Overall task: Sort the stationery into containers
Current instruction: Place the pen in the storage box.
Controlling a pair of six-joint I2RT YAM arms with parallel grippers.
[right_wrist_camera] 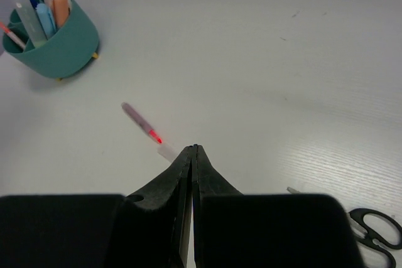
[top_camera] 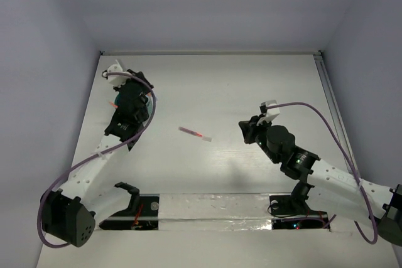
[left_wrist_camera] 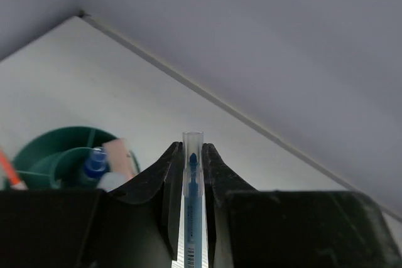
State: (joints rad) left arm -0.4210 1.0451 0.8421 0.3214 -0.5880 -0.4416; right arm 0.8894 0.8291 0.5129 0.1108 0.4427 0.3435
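Left wrist view: the left gripper (left_wrist_camera: 192, 149) has its fingers clamped on the blue pen (left_wrist_camera: 192, 208), whose clear cap pokes past them. The teal pot (left_wrist_camera: 63, 133) sits beyond at 9 o'clock, not under the pen. I would swing toward 9 o'clock, centre over a free compartment, lower, then release. The right gripper (right_wrist_camera: 193, 150) has its fingers together and empty, with the pink pen (right_wrist_camera: 141, 123) on the surface (right_wrist_camera: 282, 92) at 11 o'clock.

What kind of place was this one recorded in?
Probably a lab robot test cell, not a home or office: a white table boxed in by plain grey walls, a left arm and right arm bolted at its near edge, with a teal pot and a loose pen as props.
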